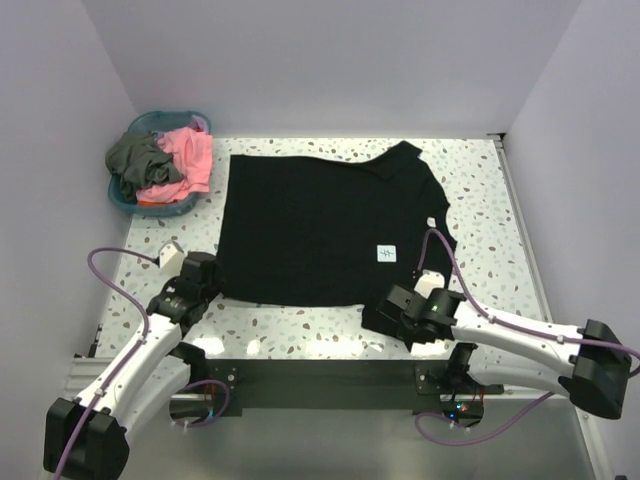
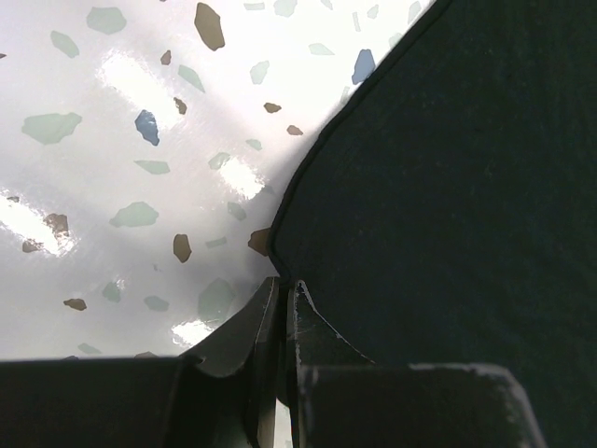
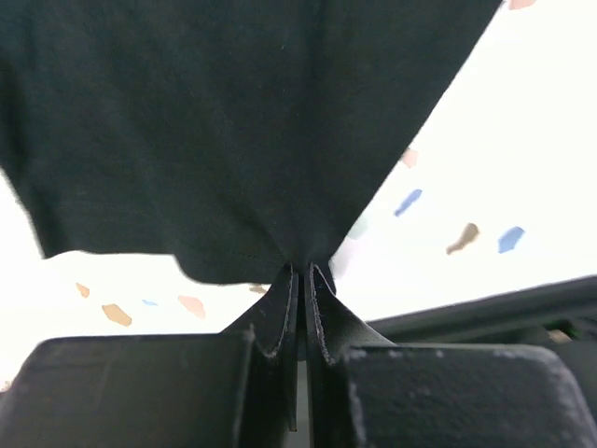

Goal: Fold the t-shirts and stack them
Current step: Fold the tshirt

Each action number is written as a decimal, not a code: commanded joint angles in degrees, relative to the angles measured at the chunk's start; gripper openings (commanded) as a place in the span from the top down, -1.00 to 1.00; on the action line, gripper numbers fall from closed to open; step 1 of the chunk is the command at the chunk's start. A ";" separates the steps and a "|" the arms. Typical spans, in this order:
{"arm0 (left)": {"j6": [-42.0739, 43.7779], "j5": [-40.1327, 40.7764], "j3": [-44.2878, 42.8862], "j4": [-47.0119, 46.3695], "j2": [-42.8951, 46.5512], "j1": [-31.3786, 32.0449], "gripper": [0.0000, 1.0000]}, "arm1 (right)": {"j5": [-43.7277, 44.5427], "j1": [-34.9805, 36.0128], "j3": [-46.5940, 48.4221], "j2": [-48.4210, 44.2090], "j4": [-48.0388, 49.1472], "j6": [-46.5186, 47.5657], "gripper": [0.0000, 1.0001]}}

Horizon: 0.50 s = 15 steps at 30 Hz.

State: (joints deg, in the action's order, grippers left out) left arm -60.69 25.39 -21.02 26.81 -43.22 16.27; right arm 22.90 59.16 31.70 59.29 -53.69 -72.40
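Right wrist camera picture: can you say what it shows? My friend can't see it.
The right gripper is shut on an edge of the black t-shirt, and the cloth fans out from the pinch to fill the top of the view. Behind it is the shiny white speckled table.

Blue basket (image 1: 128, 203) — far-left on speckled table (image 1: 480, 180)

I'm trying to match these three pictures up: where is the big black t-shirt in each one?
Top external: black t-shirt spread flat mid-table.
Left wrist: it fills the right half, curved edge on the left.
Right wrist: it fills the upper part, narrowing to a point at bottom centre.
Shared landmark: the speckled tabletop.
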 commanded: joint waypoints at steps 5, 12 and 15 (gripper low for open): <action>1.27 0.98 -2.80 1.76 2.00 0.08 1.00 | 9.34 -0.53 10.12 -8.05 -14.42 2.26 1.00; 3.47 0.19 -6.93 0.18 -2.20 0.08 1.00 | 12.88 -8.33 21.45 -0.94 -9.26 18.22 1.00; 3.82 0.54 -9.30 -0.79 -4.93 0.08 1.00 | 11.56 -13.69 23.66 3.10 -3.90 25.35 1.00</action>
State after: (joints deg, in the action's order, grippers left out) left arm -58.83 25.15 -26.39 27.90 -46.37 16.27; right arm 31.99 49.54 52.18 60.23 -62.54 -57.23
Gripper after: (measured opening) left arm 0.091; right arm 0.019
